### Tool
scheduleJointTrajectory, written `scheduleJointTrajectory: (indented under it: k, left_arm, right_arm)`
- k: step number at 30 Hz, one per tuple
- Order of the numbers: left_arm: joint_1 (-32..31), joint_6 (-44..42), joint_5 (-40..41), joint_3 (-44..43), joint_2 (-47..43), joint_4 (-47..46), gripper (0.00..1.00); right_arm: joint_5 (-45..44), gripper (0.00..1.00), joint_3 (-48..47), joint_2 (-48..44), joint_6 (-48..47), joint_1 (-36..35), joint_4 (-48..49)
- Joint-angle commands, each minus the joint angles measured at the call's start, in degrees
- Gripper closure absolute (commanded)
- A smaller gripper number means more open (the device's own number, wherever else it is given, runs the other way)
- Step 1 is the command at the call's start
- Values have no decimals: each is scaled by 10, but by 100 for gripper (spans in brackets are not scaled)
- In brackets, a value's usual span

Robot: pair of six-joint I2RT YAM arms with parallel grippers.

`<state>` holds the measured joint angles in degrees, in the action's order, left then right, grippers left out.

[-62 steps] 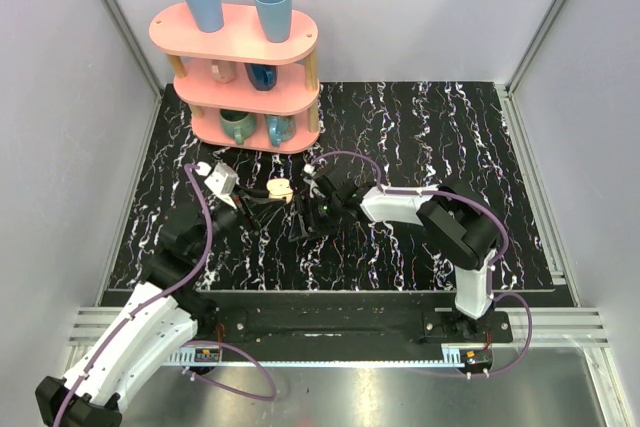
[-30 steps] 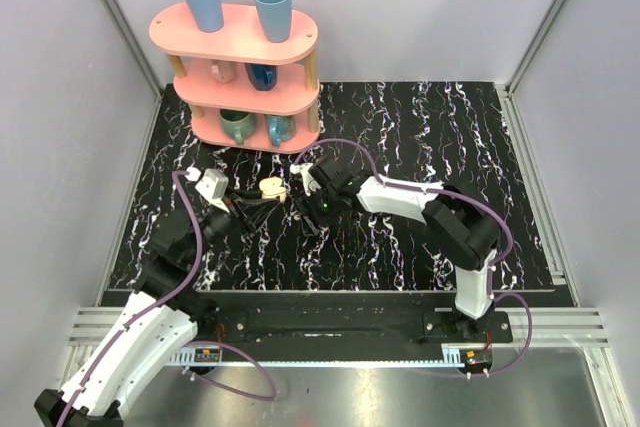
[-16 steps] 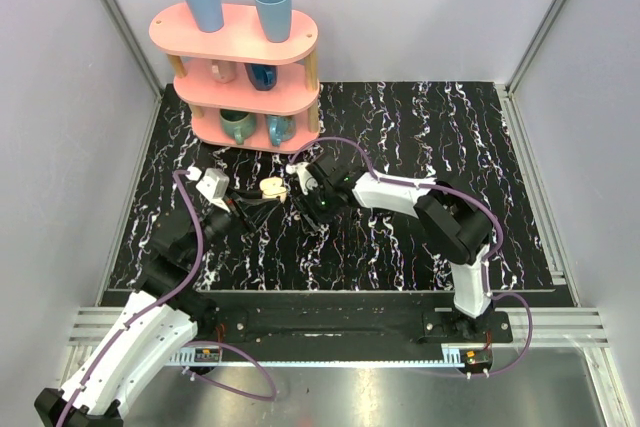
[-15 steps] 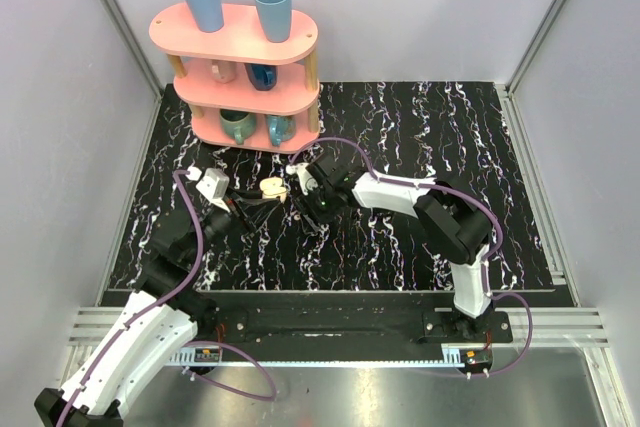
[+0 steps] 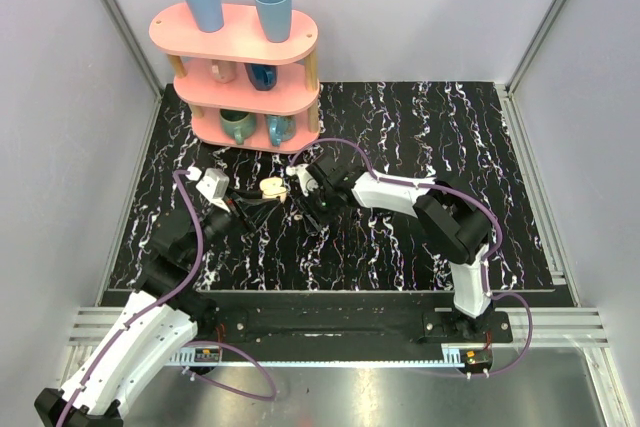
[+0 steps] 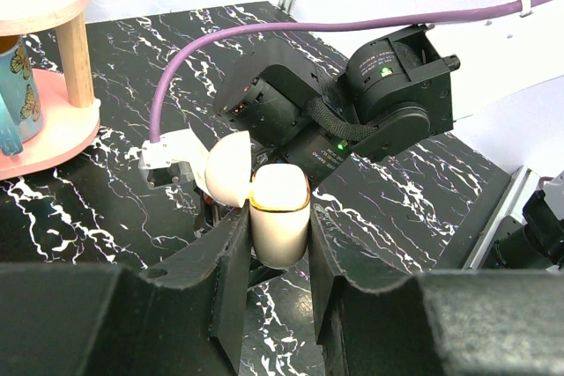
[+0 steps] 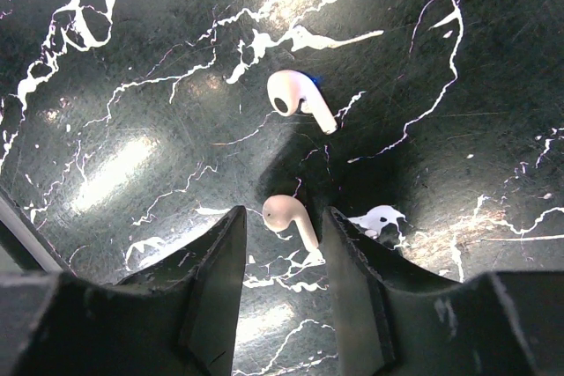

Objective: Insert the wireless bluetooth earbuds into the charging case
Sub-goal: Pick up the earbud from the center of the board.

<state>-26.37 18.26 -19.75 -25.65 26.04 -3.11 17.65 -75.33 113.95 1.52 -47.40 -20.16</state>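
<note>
The left jaws pinch the charging case by its sides and hold it upright, with its lid swung open. The right jaws stand spread and point down at the black marbled worktop, one on each side of an earbud, with a gap to it on both sides. The second earbud lies just beyond, clear of the jaws.

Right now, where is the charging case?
In the left wrist view the charging case stands lid-open, gripped by the left gripper, facing the right arm's wrist; from above it is left of centre, near the pink shelf.
</note>
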Motion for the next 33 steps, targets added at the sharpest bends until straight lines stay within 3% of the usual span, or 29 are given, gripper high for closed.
scheduleJointTrajectory:
  k: [1,15,20,28,33]
  left_arm:
    - [3,5,1,2,-2,-28,100]
    - [3,4,1,2,1,-29,100]
    - [3,3,2,0,1,-29,100]
    - [3,1,2,-2,5,-27,100]
    - [3,1,1,-3,8,-28,100]
  right_arm:
    - [8,54,-19,12,-6,3,-12]
    - [0,60,-29,22,-6,3,-22]
    - [4,70,-25,23,-4,3,-23]
    - [5,71,-25,27,6,3,-22]
    - [-16,78,-23,8,30,3,-12]
